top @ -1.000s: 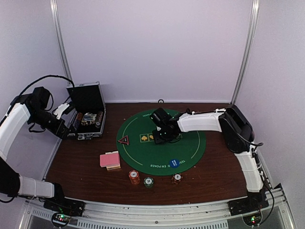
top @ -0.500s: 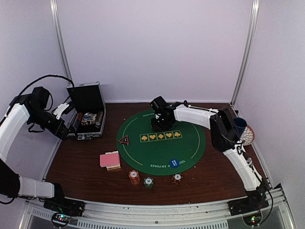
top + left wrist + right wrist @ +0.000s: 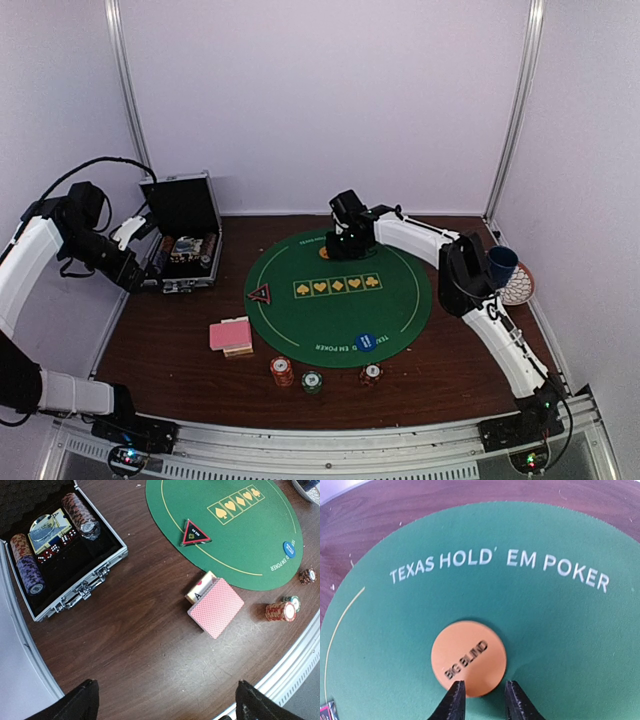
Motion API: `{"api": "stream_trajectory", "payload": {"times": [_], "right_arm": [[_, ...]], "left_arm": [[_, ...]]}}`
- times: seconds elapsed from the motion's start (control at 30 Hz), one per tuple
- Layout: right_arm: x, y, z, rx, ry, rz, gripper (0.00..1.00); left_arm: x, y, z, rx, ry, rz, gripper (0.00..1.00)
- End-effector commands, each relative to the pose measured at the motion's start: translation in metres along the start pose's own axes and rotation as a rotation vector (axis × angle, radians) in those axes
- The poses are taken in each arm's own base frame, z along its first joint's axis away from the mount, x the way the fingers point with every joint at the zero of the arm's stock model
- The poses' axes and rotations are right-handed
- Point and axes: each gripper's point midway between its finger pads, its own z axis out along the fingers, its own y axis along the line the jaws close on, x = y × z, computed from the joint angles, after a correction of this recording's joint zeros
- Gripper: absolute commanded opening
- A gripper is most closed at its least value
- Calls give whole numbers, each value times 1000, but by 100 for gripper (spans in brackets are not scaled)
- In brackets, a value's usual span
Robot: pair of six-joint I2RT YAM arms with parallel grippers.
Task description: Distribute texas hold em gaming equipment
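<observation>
Right wrist: narrowly parted, empty pincer [image 3: 484, 689], tips overlapping near edge of orange disc [image 3: 468, 655].

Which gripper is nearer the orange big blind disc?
Right. The right gripper hangs at the rim of the orange disc, at the green mat's far edge. The left gripper is far off, near the open case.

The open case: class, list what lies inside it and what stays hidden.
Inside the case lie a brown chip row, a red-and-purple chip row, and between them a blue-backed card deck and red dice. Whatever lies beneath the deck is covered.
</observation>
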Motion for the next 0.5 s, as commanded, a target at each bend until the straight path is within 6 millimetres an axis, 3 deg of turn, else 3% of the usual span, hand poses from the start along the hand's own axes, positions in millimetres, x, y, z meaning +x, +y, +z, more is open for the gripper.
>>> {"api": "stream_trajectory", "payload": {"times": [0.0,0.23,0.47], "right_arm": [[-14,1,6,-43,-37,8,32],[-41,10,-15,-58,-109,-27,34],[-40,11,-55,14,-127,-131,53]], "left_arm": [[-3,-2,-4,12,-15,12,98],[-1,-1,-2,9,-8,9,98],[-5,-5,-8,12,-30,10,97]]}}
